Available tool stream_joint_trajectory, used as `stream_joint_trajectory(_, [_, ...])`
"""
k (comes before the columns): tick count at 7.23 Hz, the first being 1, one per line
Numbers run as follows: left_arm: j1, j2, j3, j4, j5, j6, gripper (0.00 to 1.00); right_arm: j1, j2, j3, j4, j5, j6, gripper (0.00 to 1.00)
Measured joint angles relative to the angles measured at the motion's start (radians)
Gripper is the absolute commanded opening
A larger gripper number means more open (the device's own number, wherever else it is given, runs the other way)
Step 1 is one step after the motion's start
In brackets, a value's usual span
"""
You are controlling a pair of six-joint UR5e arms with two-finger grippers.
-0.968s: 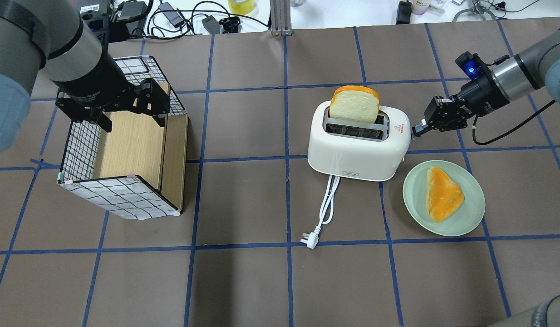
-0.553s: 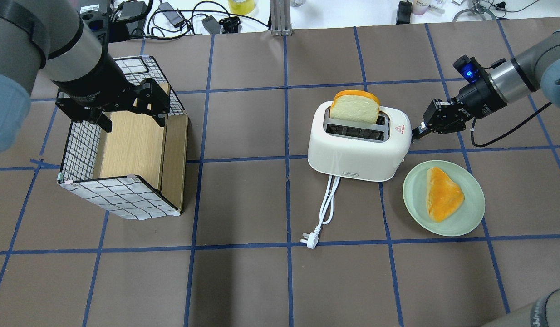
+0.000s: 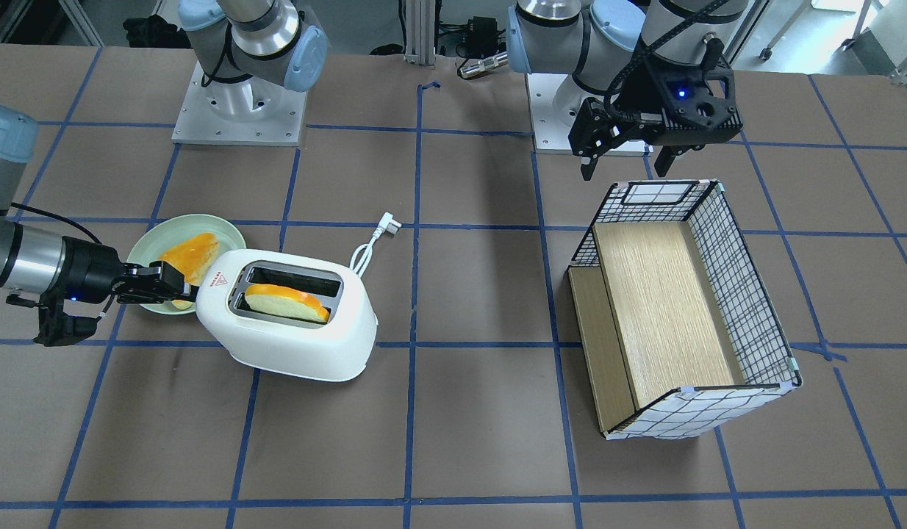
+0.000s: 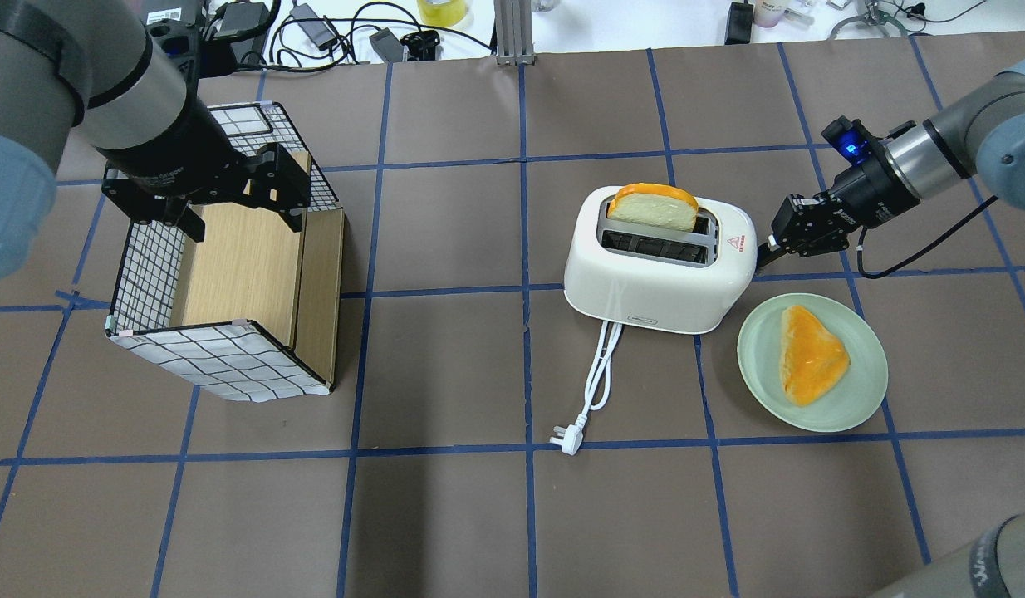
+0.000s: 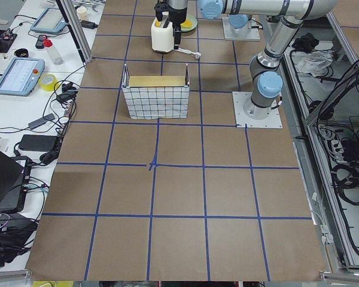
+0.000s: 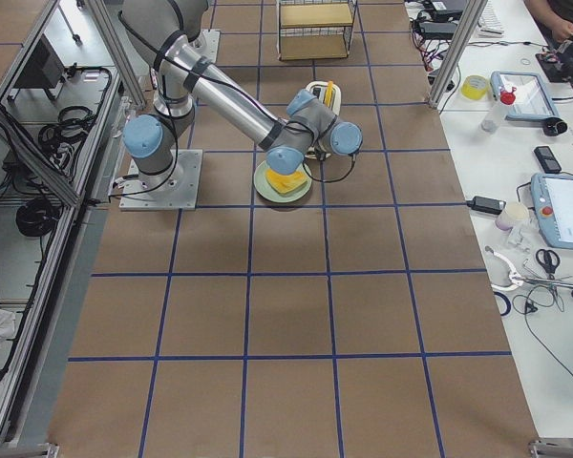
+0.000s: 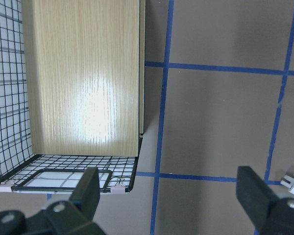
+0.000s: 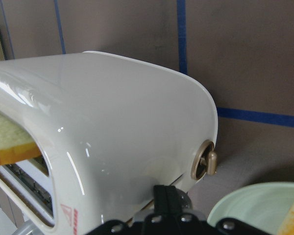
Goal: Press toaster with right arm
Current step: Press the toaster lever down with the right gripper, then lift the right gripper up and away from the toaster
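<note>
The white toaster [image 4: 654, 286] stands mid-table, its cord and plug [image 4: 566, 440] trailing toward me. A slice of bread [image 4: 652, 208] sits low in its far slot. My right gripper [image 4: 762, 253] is shut, and its fingertips press against the toaster's right end. In the right wrist view the shut fingers [image 8: 164, 196] meet the toaster [image 8: 112, 122] just below the small knob [image 8: 208, 164]. In the front view the right gripper [image 3: 185, 290] touches the toaster [image 3: 292, 345]. My left gripper [image 4: 238, 199] hangs open and empty over the basket.
A green plate [image 4: 753, 349] with an orange-crusted bread piece [image 4: 811, 353] lies just right of the toaster, nearer me than my right wrist. A wire-grid basket [image 4: 222, 365] with a wooden floor lies at the left. Cables and clutter line the far edge.
My right gripper has moved down along the toaster's end. The bread slice has sunk from standing tall to low in the slot. The left arm has not moved.
</note>
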Motion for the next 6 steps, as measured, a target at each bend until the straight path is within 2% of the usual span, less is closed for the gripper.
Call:
stream_joint_trajectory(4, [0.0,0.0,0.0,0.0,0.0,0.0,1.0,0.0,0.012,0.013,-0.022,-0.022,0.019,0.0])
stream_joint_trajectory(5, [0.0,0.0,0.0,0.0,0.0,0.0,1.0,0.001,0.005,0.009,-0.022,-0.025,0.055,0.03])
stream_joint_trajectory(6, [0.0,0.0,0.0,0.0,0.0,0.0,1.0,0.004,-0.02,-0.007,-0.021,-0.046,0.127,0.1])
